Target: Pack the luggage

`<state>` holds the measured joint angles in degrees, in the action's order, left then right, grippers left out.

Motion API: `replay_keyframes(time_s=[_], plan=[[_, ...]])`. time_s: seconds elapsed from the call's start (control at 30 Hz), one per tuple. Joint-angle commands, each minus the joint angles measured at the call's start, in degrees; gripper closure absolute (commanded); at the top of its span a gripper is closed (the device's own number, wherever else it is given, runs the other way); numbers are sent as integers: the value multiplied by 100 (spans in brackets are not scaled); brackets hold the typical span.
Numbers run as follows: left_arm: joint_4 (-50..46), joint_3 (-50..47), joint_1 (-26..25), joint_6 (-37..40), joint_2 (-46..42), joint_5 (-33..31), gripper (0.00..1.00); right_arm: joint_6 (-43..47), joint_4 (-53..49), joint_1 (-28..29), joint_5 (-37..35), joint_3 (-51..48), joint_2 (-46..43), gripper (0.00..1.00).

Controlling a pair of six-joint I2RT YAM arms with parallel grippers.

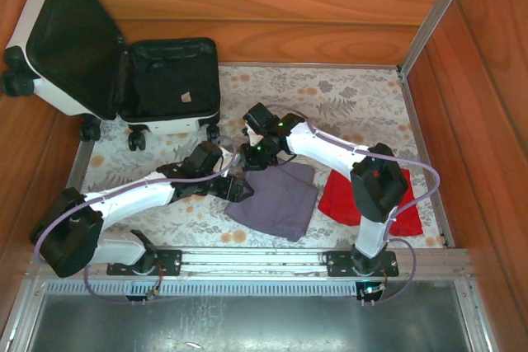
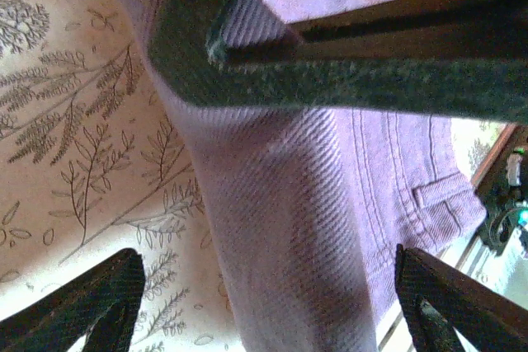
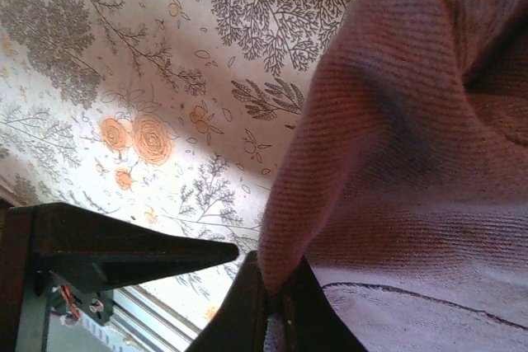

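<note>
1. Luggage (image 1: 169, 120) stood open and looked empty at the far left corner; you had packed nothing yet.
2. Your right gripper (image 1: 256, 154) was clenched on the edge of the purple trousers (image 1: 276, 199). Your left gripper (image 1: 238, 188) stood spread, with the cloth between its jaws.
3. A red cloth (image 1: 342, 195) also waited on the mat (image 1: 346, 92).
4. One tag (image 1: 188, 98) on the lining (image 1: 161, 68) was too small to read.

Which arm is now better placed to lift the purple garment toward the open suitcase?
Right, probably. The right gripper is shut on a fold of the purple garment. The left gripper stands open at its left edge, gripping nothing yet, and it is slightly farther from the luggage.
</note>
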<state>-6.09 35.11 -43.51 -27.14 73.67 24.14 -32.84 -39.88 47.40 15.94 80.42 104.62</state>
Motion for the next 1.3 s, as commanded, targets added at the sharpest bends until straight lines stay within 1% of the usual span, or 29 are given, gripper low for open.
replay_keyframes(time_s=[0.0, 0.23, 0.47, 0.57, 0.63, 0.73, 0.83, 0.93, 1.0, 1.13, 1.17, 1.2, 1.27], plan=[[390, -212, -44, -106, -155, -190, 18, -163, 368, -96, 498, -145, -160, 100], [605, -191, -79, -237, 218, -146, 24, -420, 788, -187, 893, -334, -205, 100], [836, -101, -207, -275, 546, -177, 24, -583, 1003, -239, 1071, -435, -240, 100], [943, -139, -228, -351, 596, -236, 26, -672, 1131, -266, 1173, -496, -264, 100], [1035, -170, -236, -417, 605, -276, 32, -733, 1225, -290, 1250, -551, -282, 100], [1145, -211, -237, -510, 588, -345, 48, -814, 1356, -318, 1351, -636, -304, 100], [1259, -259, -246, -562, 544, -400, 61, -856, 1461, -345, 1428, -702, -345, 100], [1288, -268, -246, -616, 561, -464, 65, -859, 1489, -354, 1422, -739, -388, 100], [1313, -263, -247, -650, 593, -473, 71, -860, 1508, -358, 1420, -772, -416, 100], [1372, -248, -255, -719, 691, -473, 91, -848, 1523, -371, 1399, -809, -501, 100], [1390, -249, -255, -750, 713, -485, 100, -833, 1483, -372, 1352, -794, -528, 98], [1391, -239, -255, -774, 727, -502, 100, -790, 1409, -372, 1269, -775, -554, 90], [1400, -220, -264, -828, 729, -542, 100, -613, 938, -372, 830, -623, -612, 49]])
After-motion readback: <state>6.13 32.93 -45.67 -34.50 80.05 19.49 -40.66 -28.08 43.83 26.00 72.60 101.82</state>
